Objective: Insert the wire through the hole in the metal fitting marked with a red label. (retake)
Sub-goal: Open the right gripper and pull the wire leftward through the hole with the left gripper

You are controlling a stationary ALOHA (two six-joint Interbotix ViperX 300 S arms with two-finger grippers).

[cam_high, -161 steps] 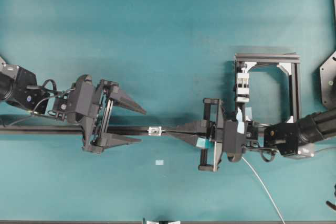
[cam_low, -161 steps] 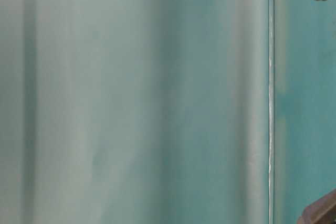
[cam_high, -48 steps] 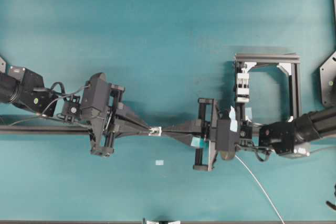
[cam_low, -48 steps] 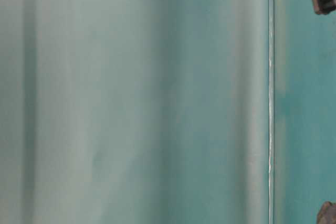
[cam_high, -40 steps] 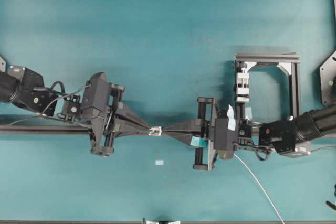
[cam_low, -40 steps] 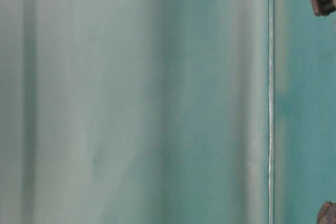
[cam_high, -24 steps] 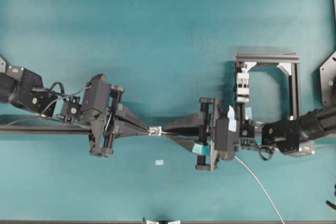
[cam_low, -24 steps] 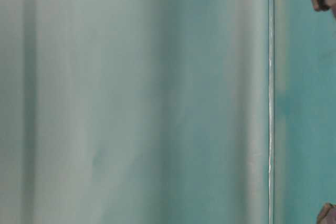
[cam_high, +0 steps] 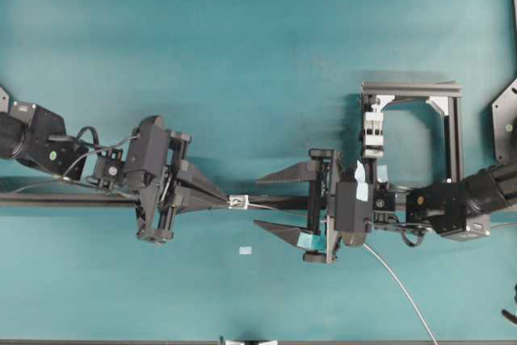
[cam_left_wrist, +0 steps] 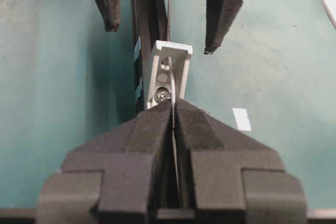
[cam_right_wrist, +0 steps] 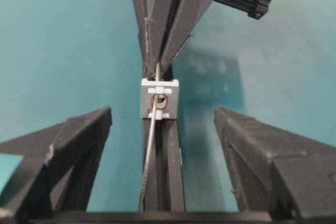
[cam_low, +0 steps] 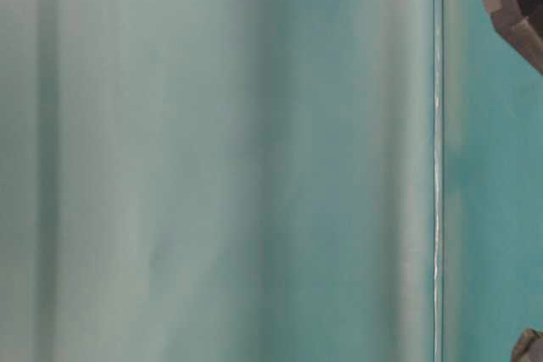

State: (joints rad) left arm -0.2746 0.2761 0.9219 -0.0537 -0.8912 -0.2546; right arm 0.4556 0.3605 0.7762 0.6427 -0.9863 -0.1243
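Left claw (cam_left_wrist: 173, 124) was clamped shut on the thin silver-grey wire (cam_right_wrist: 151, 145), just behind the small square silvery metal fitting (cam_high: 237, 201) on the black rail (cam_high: 73, 198). Likely so the tip stays captured on the far side. In the right wrist view the wire ran through the red-ringed hole (cam_right_wrist: 159, 101) at the fitting's centre, so insertion looked done. Right claw (cam_high: 271, 204) stood wide apart, holding nothing, one finger either side of the rail; the wire passed between its fingers, touching neither as far as I could tell. Fitting sat between both claws, touching the left tips, clear of the right. Wire tail trailed across the teal desk (cam_high: 242, 54).
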